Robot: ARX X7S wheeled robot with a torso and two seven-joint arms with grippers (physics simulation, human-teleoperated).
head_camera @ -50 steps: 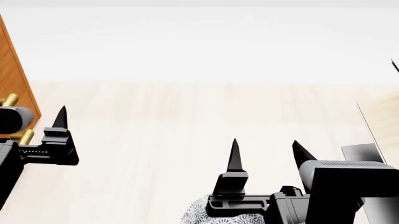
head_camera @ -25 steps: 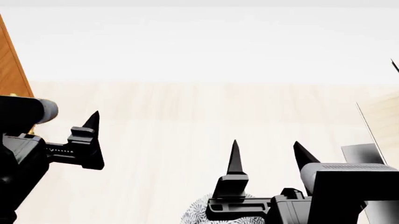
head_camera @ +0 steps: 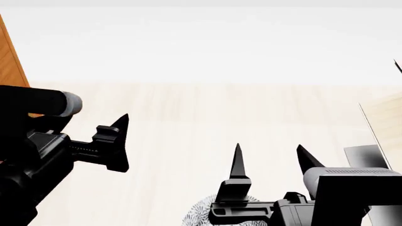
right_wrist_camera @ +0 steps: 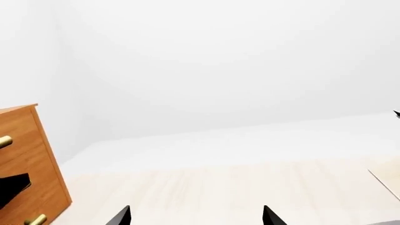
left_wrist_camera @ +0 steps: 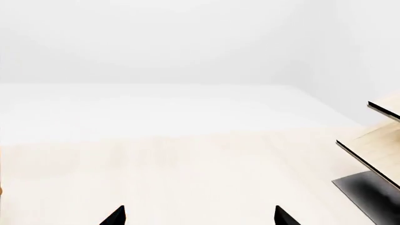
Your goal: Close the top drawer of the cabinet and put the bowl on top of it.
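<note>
Head view: bowl [head_camera: 217, 213] at 6 o'clock, only its grey-patterned rim showing, low against the frame edge and partly hidden behind the right end effector [head_camera: 270, 157]. No contact visible; fingers spread wide, pointing up and away, nothing between them. Cabinet [head_camera: 9, 59] at 9 o'clock, just an orange-brown sliver, well apart from the bowl. Left end effector [head_camera: 118, 141] at 8 o'clock, seen side-on here, empty.

Top drawer: out of sight in all three views, so open or shut cannot be told. Step in hand, as a judgement: somewhere between the drawer and the bowl, with the bowl not yet gripped. Next move calls for lowering the right fingers around the rim, closing, lifting, then carrying toward 9 o'clock onto the cabinet's top.

Right wrist view: more of the cabinet [right_wrist_camera: 34, 161] than the head view gives, namely a corner, the side face and brass handle ends [right_wrist_camera: 5, 140]; no bowl. Left wrist view: two fingertips [left_wrist_camera: 115, 216] set wide apart, a pale wood structure with black base [left_wrist_camera: 372, 159], bare pale floor [left_wrist_camera: 187, 168]; neither cabinet nor bowl.
</note>
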